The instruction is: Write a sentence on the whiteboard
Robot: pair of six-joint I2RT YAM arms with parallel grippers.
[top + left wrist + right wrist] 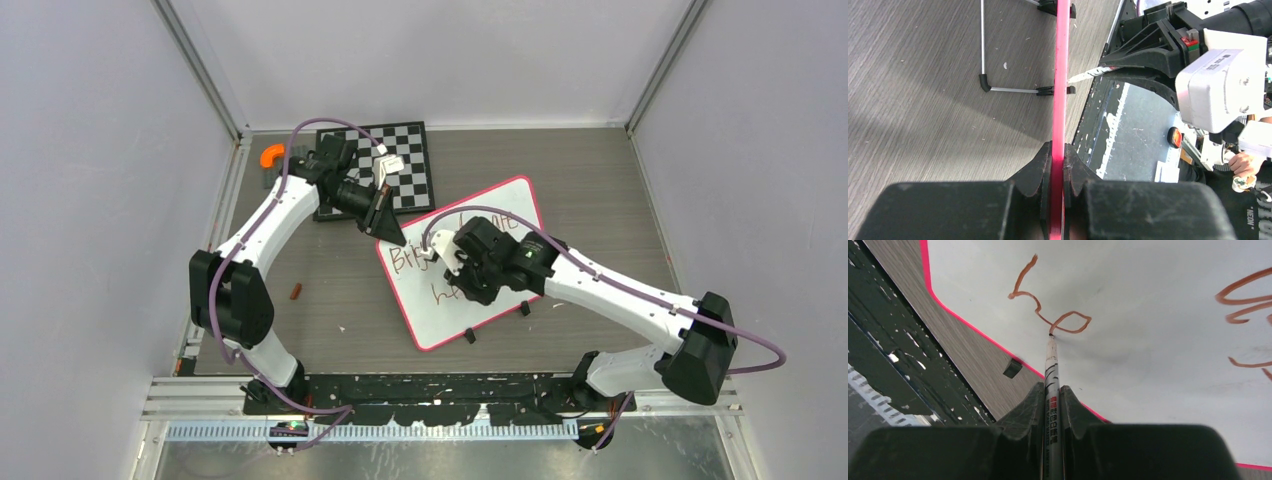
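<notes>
The whiteboard (500, 212) lies tilted at mid-table, white with a pink rim. The sentence (407, 259) shows in part: "Bri" on the first line and "h" below it, with more letters beyond my right arm, which hides the rest. My left gripper (389, 230) is shut on the board's far-left rim, seen edge-on between its pads in the left wrist view (1062, 75). My right gripper (1052, 392) is shut on a silver marker (1051, 370). Its tip touches the board (1158, 330) at the end of reddish-brown letters "he" (1035, 307).
A black-and-white checkered board (408, 163) lies at the back left beside an orange piece (271, 155). A small brown object (295, 292) lies on the table left of the whiteboard. Two black clip feet (524, 308) stick out from the board's near edge.
</notes>
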